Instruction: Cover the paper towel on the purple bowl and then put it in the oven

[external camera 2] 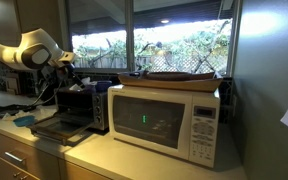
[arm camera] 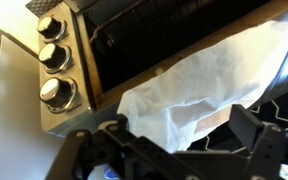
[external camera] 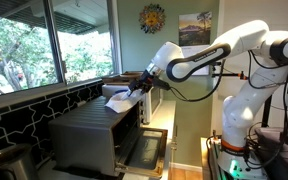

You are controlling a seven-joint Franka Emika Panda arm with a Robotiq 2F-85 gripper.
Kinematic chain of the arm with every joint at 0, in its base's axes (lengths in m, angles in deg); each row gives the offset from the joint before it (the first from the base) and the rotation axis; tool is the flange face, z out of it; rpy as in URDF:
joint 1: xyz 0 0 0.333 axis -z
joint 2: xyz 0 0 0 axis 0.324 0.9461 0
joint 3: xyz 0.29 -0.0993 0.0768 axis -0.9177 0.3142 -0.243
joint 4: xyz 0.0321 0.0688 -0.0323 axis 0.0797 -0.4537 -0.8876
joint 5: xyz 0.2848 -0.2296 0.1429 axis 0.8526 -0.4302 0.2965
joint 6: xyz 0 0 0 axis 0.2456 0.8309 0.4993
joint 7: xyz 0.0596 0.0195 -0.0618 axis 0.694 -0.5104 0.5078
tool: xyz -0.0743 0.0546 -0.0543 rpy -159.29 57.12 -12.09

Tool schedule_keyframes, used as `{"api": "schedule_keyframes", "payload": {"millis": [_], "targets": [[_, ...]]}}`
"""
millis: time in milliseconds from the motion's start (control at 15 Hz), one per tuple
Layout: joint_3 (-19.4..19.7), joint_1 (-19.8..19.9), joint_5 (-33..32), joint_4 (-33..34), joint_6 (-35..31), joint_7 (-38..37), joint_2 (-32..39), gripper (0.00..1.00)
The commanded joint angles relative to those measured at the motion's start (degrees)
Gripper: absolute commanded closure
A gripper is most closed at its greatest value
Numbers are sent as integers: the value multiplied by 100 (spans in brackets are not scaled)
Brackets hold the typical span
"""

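Locate the oven (external camera: pixel 89 135) in both exterior views: a grey box on the counter with its front door hinged down flat. See it again, darker and smaller, as the oven (external camera 2: pixel 84 105) just beside a white microwave (external camera 2: pixel 164 122) that fills the middle of that picture.

Trace the robot arm (external camera: pixel 234 50) from its base, well apart from the oven, across to the oven's top front edge. Compare an exterior view in which only part of the arm (external camera 2: pixel 24 50) shows, coming in from the picture's edge above the oven.

Take from the wrist view alone:
- three round metal knobs (arm camera: pixel 52 55), stacked in a column on the oven's front panel;
- the dark oven opening next to the knobs;
- the towel's surface close up.

Find the paper towel (external camera: pixel 116 97) at the oven's top front corner, just beside the gripper (external camera: pixel 139 88). Note its look in the wrist view: the paper towel (arm camera: pixel 204 85) is white, thin, creased and bunched, and lies on top of the oven, above the opening.

Check the gripper (arm camera: pixel 179 140) in the wrist view: jaws spread wide, with the towel's lower folds reaching down between them. Cannot tell whether either finger touches the sheet.

Treat the small bluish patch (arm camera: pixel 109 172) at the bottom edge, under the gripper, as too small to identify.
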Motion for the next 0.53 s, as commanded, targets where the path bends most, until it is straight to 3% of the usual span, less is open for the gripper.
{"api": "schedule_keyframes", "payload": {"millis": [0,467], "targets": [[55,-24,-15,177,651,-305,-7,0],[226,-109,17,612,1668,-751,-41,0]]}}
